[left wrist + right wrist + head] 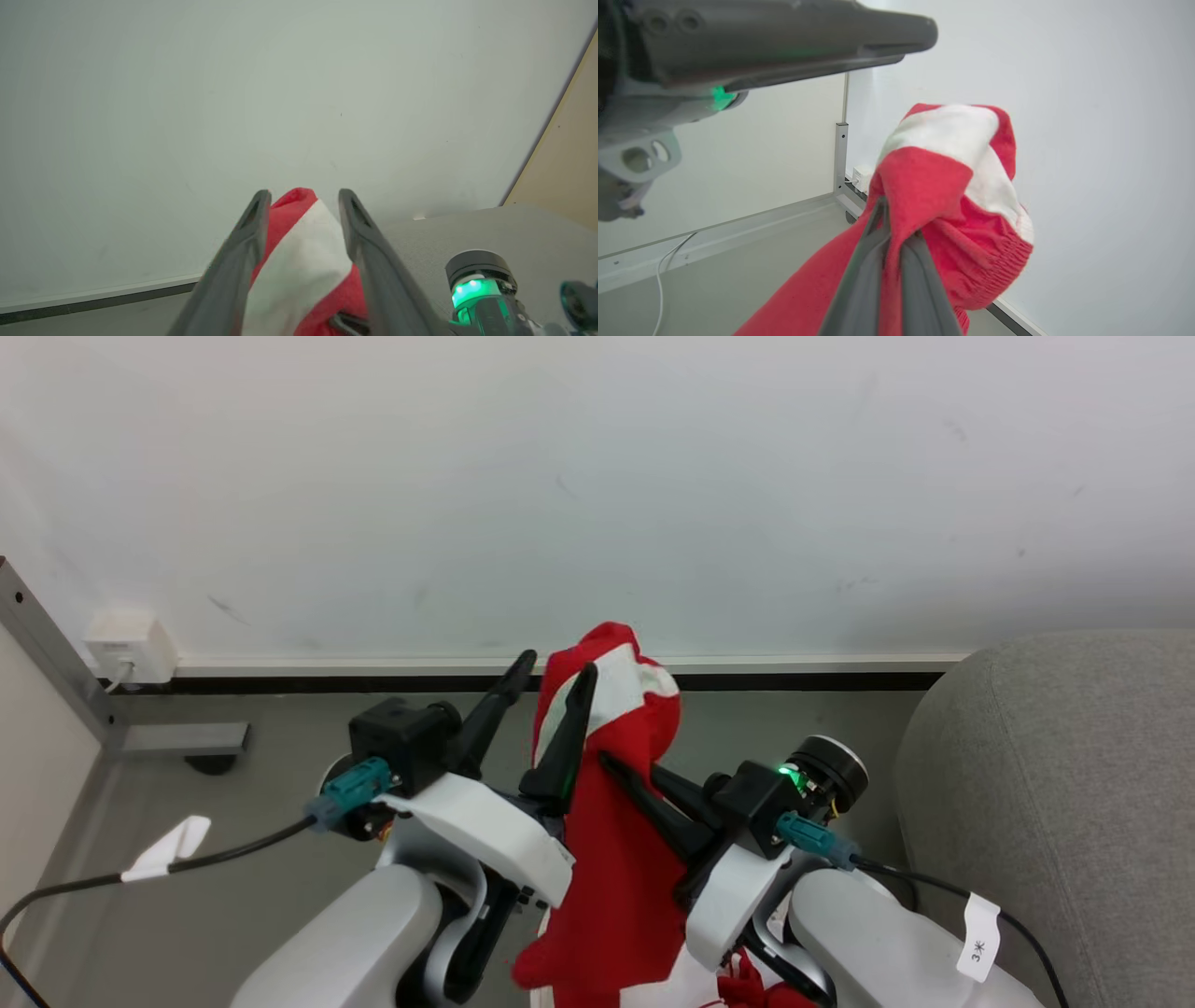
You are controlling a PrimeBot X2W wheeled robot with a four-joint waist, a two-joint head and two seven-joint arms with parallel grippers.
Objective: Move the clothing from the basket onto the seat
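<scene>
**Two grippers, one raised garment, one seat.** The right gripper (630, 763) is clamped on a fold of the clothing (616, 868), a single red garment with a white panel, held aloft above the floor (261, 896). In the right wrist view its two fingers (861, 280) pinch together on the red cloth. The left gripper (558, 665) has its jaws spread. In the left wrist view the garment's top shows between them, but contact cannot be judged. The seat (1055, 784), one light-grey cushion, lies at the head view's right, apart from the garment. More red cloth shows at that view's bottom edge; whether it is a second piece cannot be told.
</scene>
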